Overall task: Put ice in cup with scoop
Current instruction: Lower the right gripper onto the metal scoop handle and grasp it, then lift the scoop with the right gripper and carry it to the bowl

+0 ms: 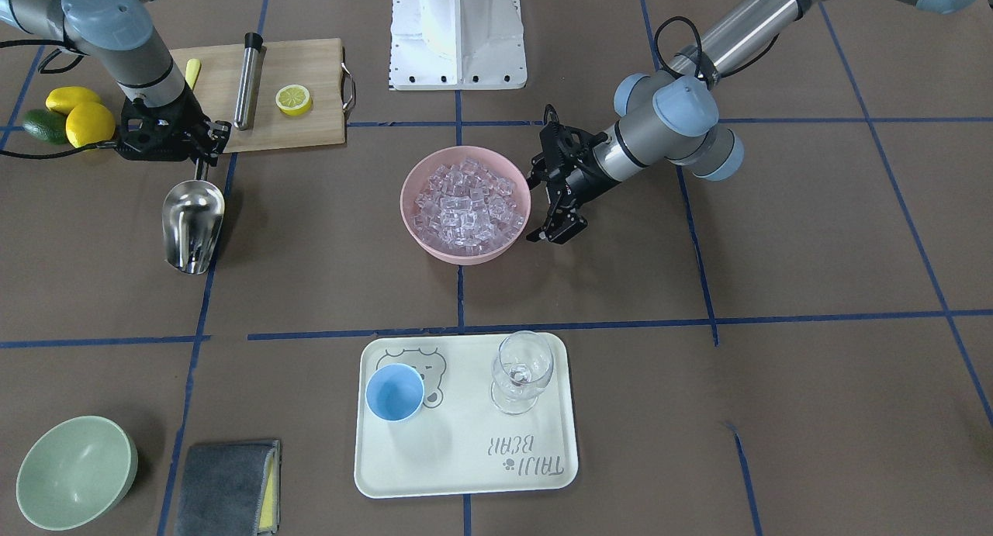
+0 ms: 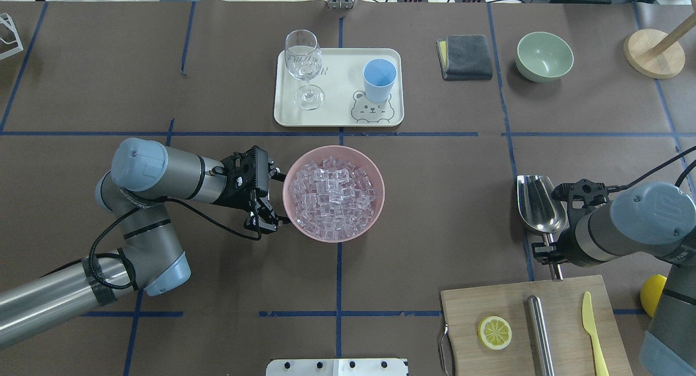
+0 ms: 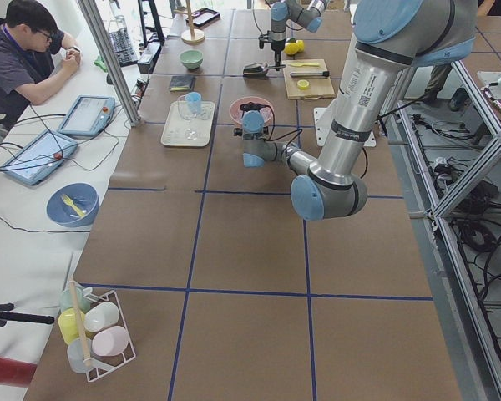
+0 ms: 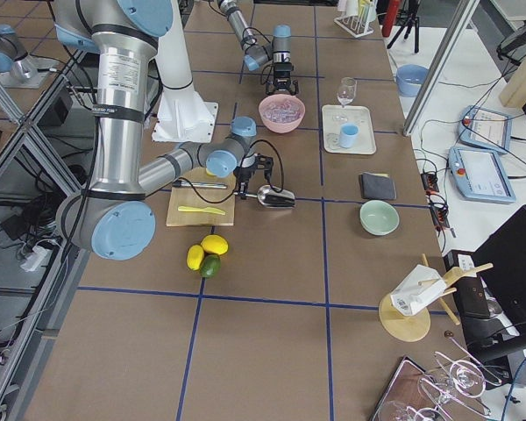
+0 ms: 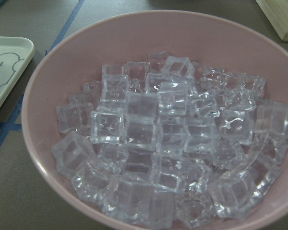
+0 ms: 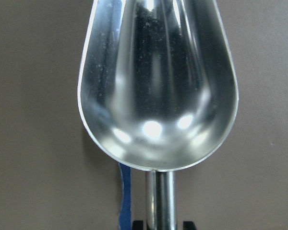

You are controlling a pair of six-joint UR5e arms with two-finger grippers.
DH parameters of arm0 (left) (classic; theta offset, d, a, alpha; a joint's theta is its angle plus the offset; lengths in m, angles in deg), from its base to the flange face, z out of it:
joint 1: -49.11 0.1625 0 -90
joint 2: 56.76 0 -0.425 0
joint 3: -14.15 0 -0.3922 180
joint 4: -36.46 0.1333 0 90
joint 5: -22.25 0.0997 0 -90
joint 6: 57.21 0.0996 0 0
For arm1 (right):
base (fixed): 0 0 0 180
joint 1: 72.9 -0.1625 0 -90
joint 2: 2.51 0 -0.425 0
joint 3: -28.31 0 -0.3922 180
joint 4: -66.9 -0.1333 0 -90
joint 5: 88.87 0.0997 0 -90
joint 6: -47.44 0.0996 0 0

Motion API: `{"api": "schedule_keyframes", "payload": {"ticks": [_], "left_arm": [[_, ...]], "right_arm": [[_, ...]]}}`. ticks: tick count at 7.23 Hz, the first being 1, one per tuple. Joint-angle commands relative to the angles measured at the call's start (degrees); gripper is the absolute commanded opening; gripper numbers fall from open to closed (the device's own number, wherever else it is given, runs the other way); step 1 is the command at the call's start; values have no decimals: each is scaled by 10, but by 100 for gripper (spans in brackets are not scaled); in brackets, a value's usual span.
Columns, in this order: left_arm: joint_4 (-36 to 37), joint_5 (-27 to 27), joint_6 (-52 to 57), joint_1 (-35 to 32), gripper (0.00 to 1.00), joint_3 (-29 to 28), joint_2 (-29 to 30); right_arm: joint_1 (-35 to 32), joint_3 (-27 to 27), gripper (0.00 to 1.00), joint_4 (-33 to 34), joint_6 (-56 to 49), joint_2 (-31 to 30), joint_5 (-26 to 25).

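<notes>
The scoop, shiny empty steel, lies between the right tool's fingers, though I cannot tell if it is gripped. The left tool is spread beside the pink bowl of ice.

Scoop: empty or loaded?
Empty. In the right wrist view the scoop shows bare shiny metal, no cubes in it. The ice sits in the pink bowl.

Ice: many clear glassy cubes, heaped in pink bowl at table centre.
Cup: small, light blue, upright, empty; on far tray, right part, by bear drawing.
Scoop: shiny steel, at right side, pan empty, hollow side up, pointing far; thin handle between fingers of right gripper.
</notes>
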Motion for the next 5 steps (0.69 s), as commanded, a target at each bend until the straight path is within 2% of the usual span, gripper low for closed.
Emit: {"api": "schedule_keyframes", "payload": {"ticks": [1, 4, 5], "left_arm": [[0, 0, 0, 0, 100, 0, -1], [-1, 0, -1, 0, 100, 1, 0], [-1, 0, -1, 0, 100, 1, 0]], "right_arm": [[9, 5, 0, 2, -11, 2, 0], [-22, 20, 0, 2, -291, 20, -2], [-26, 20, 0, 11, -307, 30, 5]]}}
